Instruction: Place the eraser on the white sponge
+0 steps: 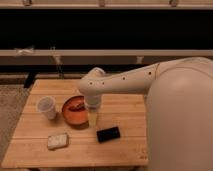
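The eraser [108, 134], a small flat black block, lies on the wooden table [125, 112] near its front edge. The white sponge [57, 141], an off-white pad, lies to its left near the front left of the table. My gripper [93, 120] hangs down from the white arm [125, 80], just right of an orange bowl and a little above and left of the eraser. It holds nothing that I can see.
An orange bowl [75, 110] with something brown inside stands left of the gripper. A white paper cup [47, 107] stands left of the bowl. My large white arm body [180, 120] fills the right side. A dark wall with rails is behind.
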`<state>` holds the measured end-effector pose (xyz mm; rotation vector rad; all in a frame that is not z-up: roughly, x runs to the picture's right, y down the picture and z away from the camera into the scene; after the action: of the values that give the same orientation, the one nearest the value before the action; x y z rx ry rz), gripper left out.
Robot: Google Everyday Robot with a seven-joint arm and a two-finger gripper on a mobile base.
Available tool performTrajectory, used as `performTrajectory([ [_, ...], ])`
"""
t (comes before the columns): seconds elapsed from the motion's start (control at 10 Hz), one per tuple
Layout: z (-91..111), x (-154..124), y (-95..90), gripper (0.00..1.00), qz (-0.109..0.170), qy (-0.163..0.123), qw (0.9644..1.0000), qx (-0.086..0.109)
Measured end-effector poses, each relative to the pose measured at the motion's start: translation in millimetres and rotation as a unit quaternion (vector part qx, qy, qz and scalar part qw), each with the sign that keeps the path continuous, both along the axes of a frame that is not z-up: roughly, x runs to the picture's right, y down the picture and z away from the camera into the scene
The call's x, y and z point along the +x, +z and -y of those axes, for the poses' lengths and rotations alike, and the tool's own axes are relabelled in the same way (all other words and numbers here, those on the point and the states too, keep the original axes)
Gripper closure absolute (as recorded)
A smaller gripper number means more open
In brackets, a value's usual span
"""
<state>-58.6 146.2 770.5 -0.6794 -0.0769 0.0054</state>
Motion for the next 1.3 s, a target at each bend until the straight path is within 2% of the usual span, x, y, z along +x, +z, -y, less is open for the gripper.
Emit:
performTrajectory([
  [0.3,-42,34,-4.1,0.2,-0.027,-0.022,0.9992,-0.02],
  [0.6,-81,40,9.8,0.2,-0.037,-0.037,0.9976,-0.046],
  [1.0,-114,61,31.5,0.2,-0.068,-0.034,0.9943,-0.075],
  [1.1,-117,63,32.7,0.2,-0.074,-0.034,0.9935,-0.079],
  [1.2,-119,65,33.5,0.22,-0.079,-0.038,0.9927,-0.082],
  [1.3,-115,66,32.5,0.37,-0.079,-0.039,0.993,-0.079],
])
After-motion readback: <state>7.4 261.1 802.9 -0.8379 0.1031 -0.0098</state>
